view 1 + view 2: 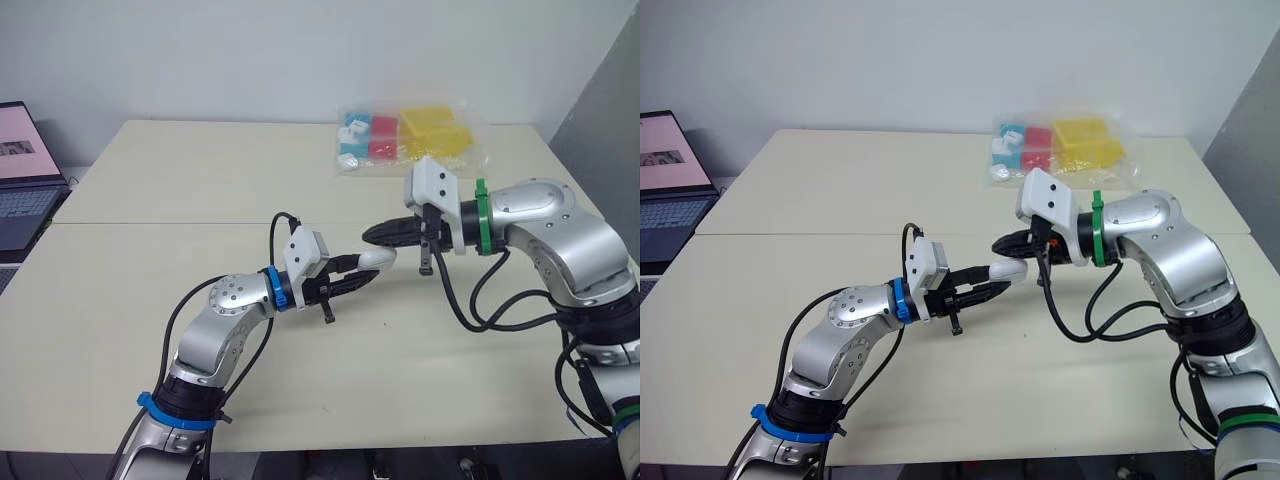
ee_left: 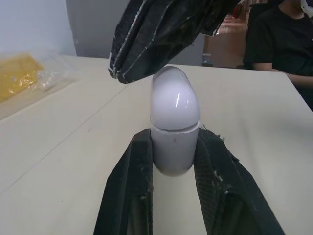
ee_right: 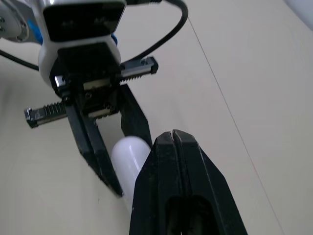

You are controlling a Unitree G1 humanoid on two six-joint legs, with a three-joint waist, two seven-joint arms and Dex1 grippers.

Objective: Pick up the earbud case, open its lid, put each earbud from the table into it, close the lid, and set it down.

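My left pincer is clenched on the lower body of the glossy white, round-topped plastic earbud case. It holds the case up off the pale beige table, out over its middle, with the domed end pointing towards my other arm. So the pick-up looks done, and I take the step in hand to be opening. The domed lid is still seated, its seam a thin closed line just above my fingertips.

My right pincer is pinched shut on nothing, its two black fingers pressed flat together. The tips reach past the crown of the lid, off to the side of the case, with the fingers' flank touching the crown or just short of it; I cannot tell which.

Next I need that closed tip to catch the edge of the lid at the seam and lever it back. My left has to keep a firm hold meanwhile, since the shell looks slick and could twist or squirt out.
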